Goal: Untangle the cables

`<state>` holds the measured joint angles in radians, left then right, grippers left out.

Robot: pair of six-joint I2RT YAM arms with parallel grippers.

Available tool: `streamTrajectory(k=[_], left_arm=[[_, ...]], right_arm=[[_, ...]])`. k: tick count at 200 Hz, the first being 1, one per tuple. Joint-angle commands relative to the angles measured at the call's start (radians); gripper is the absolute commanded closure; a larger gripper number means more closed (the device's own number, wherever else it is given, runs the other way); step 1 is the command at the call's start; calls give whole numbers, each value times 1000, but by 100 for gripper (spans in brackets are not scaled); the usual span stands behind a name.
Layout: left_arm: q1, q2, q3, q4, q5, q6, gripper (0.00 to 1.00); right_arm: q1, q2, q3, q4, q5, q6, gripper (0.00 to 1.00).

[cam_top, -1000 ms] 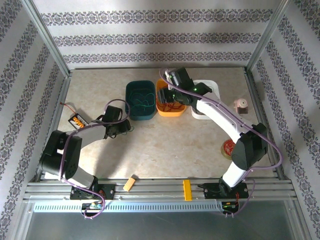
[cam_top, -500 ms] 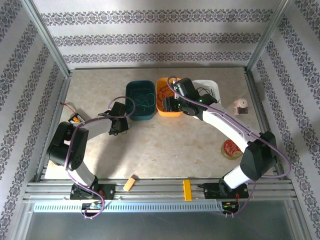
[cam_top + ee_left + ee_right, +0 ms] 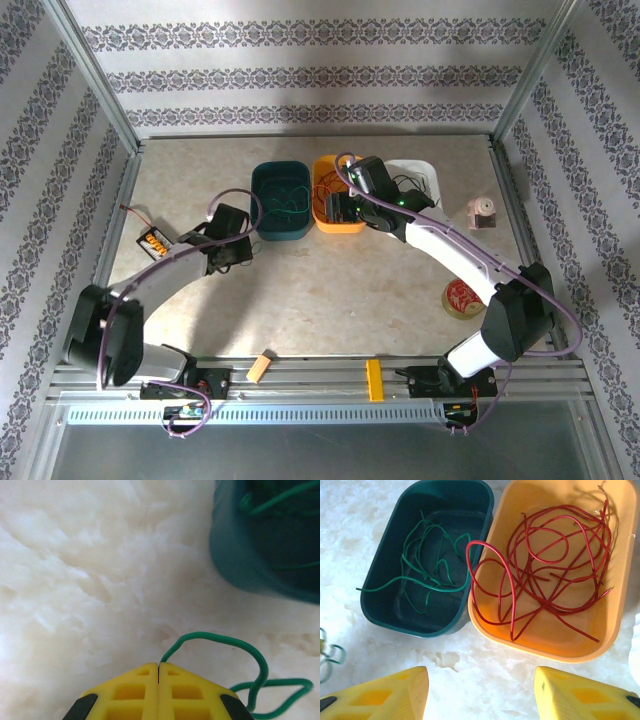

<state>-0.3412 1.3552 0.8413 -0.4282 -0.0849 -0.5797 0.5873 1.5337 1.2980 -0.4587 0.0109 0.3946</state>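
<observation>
One green cable (image 3: pixel 210 635) hangs above the bare tabletop (image 3: pixel 75 580), just beside the near wall of the teal bin (image 3: pixel 235 555). One end of it is clamped in the left pincer (image 3: pixel 158 666), whose fingers are pressed together with the wire emerging from the seam. The step in hand is judged to be the carrying of this cable into the teal bin, where other green cables (image 3: pixel 435 582) lie. It is best done by a lift high enough that the trailing loops are cleared over the rim. The release is best made above the bin's middle, so that no tail is left hanging outside. A slow lift is advised, since so thin and springy a wire may be slipped from the grip.

From the left wrist the grip itself is made plain, a detail too small to be told from above. From the right wrist the right pincer (image 3: pixel 480 680) is seen apart and empty above the tabletop. The red cables (image 3: pixel 540 560) are seen coiled in the orange bin (image 3: pixel 540 652), with one red loop arched over the shared rim toward the teal side. From above, both bins and a white bin (image 3: pixel 425 170) are seen in a row near the middle of the far edge.
</observation>
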Motion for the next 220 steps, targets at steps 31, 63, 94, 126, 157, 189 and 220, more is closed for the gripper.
streamTrajectory(k=[31, 63, 94, 126, 157, 189, 220], left_arm=[[-9, 143, 320, -45, 35, 67, 100], [-9, 424, 590, -30, 39, 82, 87], [-10, 526, 735, -36, -9, 106, 14], [-10, 387, 624, 85, -97, 137, 1], [-10, 114, 302, 266, -274, 178, 1], [-8, -164, -33, 336, -499, 251, 1], [35, -192, -180, 267, -644, 255, 1]], right_arm=[[-6, -41, -25, 15, 12, 5, 42], [-20, -77, -48, -2, 21, 9, 42], [-33, -139, -96, -15, 44, 15, 42], [-71, -228, -176, -21, 125, 20, 42], [-219, -411, -336, 19, 301, 51, 39], [-431, -611, -592, 230, 311, -94, 2], [-485, -634, -846, 532, 309, -305, 2]])
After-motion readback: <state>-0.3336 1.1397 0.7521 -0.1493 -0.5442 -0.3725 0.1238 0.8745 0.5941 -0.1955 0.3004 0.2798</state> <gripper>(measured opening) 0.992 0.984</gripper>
